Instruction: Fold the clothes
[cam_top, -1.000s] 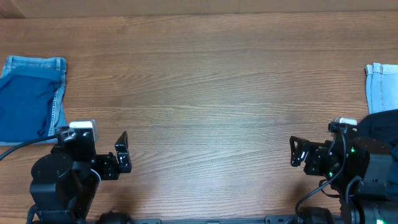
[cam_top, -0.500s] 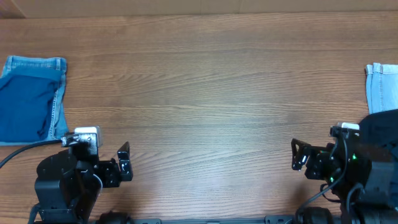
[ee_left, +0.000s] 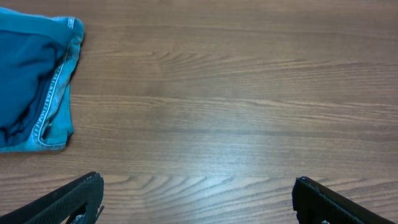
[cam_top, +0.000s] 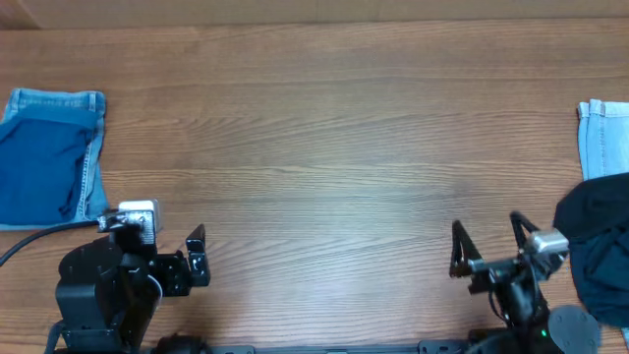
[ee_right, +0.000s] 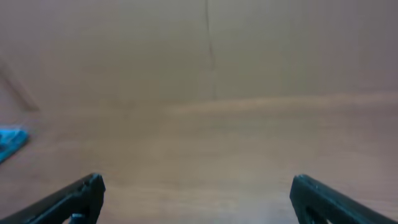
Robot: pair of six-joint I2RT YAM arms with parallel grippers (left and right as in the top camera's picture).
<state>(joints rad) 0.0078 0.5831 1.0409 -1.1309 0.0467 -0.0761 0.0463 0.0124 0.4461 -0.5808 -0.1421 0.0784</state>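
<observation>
The right gripper (cam_top: 486, 242) now faces across the table (cam_top: 324, 147) instead of down toward it, jaws wide and empty; the left gripper (cam_top: 197, 252) stands unmoved, likewise wide and empty.

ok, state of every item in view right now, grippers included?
Mid-blue denim garment at the left edge: lying flat, ungripped.
Pale-blue denim piece at the right edge: lying flat, partly out of frame.
Dark navy thin cloth garment: bunched, unfolded, ungripped.
Left gripper: open, empty.
Right gripper: open, empty.
</observation>
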